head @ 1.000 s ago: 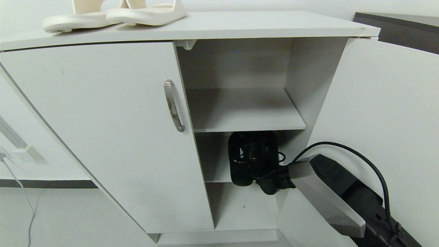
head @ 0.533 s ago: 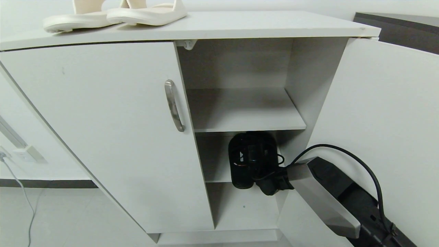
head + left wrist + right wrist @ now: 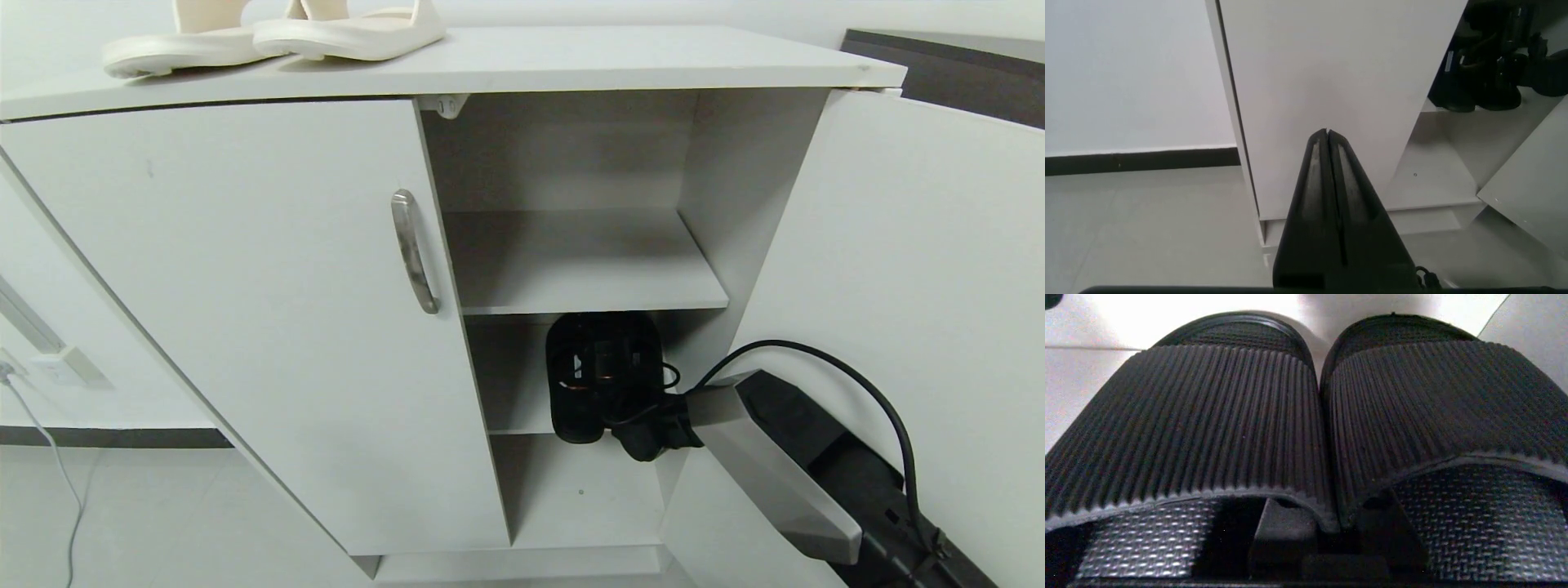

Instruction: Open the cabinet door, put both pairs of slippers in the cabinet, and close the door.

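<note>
Two pairs of slippers in play. The cream pair [image 3: 277, 37], two slippers side by side, sits up on the cabinet [image 3: 571, 65] top, toward its left end. The black pair [image 3: 604, 376] is down inside the cabinet, on the second shelf [image 3: 514, 408], its near end poking out over the shelf's front edge.

Two doors here: the left door [image 3: 245, 310] is shut, with one metal handle [image 3: 414, 251] on its inner edge, and the right door [image 3: 914, 269] stands swung wide open. Behind the open side I count three levels: the upper shelf [image 3: 588, 261], that second shelf, and the cabinet floor [image 3: 580, 490] below.

The right tool [image 3: 1327, 535] reaches in through the open side and grips the black pair at the seam where the two slippers press together, its fingers tucked under the two ribbed straps [image 3: 1233, 416]. It has both slippers at once.

The left tool [image 3: 1327, 143] hangs low in front of the shut left door, its two fingers pressed flat together with nothing between them.
</note>
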